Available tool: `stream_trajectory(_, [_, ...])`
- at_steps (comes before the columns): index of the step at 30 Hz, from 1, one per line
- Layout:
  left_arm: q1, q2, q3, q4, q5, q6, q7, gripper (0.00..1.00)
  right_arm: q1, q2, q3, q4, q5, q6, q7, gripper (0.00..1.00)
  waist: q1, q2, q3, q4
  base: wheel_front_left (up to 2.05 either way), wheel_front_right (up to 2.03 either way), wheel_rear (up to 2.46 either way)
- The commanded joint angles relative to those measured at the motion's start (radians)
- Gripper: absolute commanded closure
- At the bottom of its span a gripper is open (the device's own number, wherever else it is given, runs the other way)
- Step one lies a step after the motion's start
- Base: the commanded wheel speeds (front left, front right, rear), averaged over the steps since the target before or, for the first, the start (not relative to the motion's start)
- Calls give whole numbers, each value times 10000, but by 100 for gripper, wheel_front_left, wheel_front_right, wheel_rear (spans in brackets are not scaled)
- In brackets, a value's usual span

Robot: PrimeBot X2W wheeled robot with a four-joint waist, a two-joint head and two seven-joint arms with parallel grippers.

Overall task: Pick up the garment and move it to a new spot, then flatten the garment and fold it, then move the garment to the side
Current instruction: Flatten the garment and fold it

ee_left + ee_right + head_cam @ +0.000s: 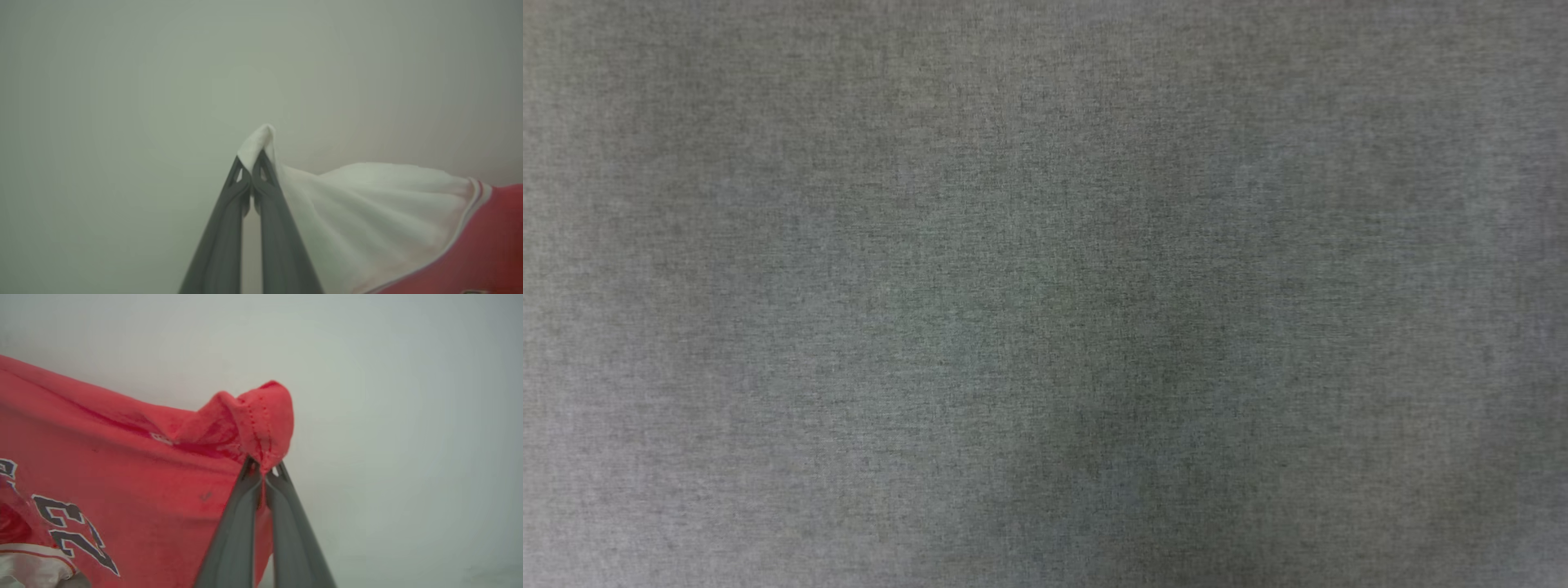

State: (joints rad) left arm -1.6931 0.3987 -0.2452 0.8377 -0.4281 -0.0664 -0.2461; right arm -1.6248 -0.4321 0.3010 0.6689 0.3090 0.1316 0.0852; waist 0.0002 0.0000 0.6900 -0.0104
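In the left wrist view my left gripper (250, 160) is shut on a pinch of the white sleeve of the garment (367, 212); the sleeve drapes to the right down to striped trim and the red body. In the right wrist view my right gripper (264, 467) is shut on a stitched red hem corner of the garment (135, 465), which spreads to the left. Black white-edged "23" print shows at the lower left there. The cloth hangs stretched from both grips.
The head view looks down on a plain grey woven surface (1045, 294) with soft shadows. Behind the cloth in both wrist views lies a pale blurred background.
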Motion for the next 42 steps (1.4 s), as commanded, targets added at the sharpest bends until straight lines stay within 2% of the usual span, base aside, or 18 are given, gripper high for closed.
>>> stream_trajectory(1, [203, -48, 23, 167, -67, -65, -79, 100, -20, 75, 157, 242, 97, -17, -146, 100, -2, 0, 69, 54, 0, 0, 0])
stream_trajectory(9, [1512, -355, 145, 728, -415, -369, -199, 100, 961, 272, 1027, 1279, 976, -16, -322, 100, -2, 0, -487, 200, 0, 0, 0])
stream_trajectory(17, [3930, -349, 682, -76, -680, -532, -209, 100, 2877, -36, 1812, 1330, 2129, -16, -627, 100, -2, 0, -1636, 264, 0, 0, 0])
stream_trajectory(24, [7953, -508, 1209, -1494, -775, -577, -213, 100, 5989, -507, 2239, 735, 3386, -17, -991, 100, -2, 0, -3408, 408, 0, 0, 0])
stream_trajectory(33, [12562, -354, 1331, -3227, -852, -16, 141, 100, 10000, -1075, 2102, -695, 4124, -19, -741, 100, -2, 0, -5276, 451, 0, 0, 0])
stream_trajectory(37, [14412, -219, 1487, -4465, -956, 555, 677, 100, 11672, -1166, 1716, -1470, 4149, -21, -430, 100, -2, 0, -5962, 471, 0, 0, 0])
stream_trajectory(42, [16621, -146, 1809, -6391, -1179, 1417, 1438, 100, 13680, -1127, 625, -2641, 3826, -22, 66, 100, -2, 0, -6504, 499, 0, 0, 0])
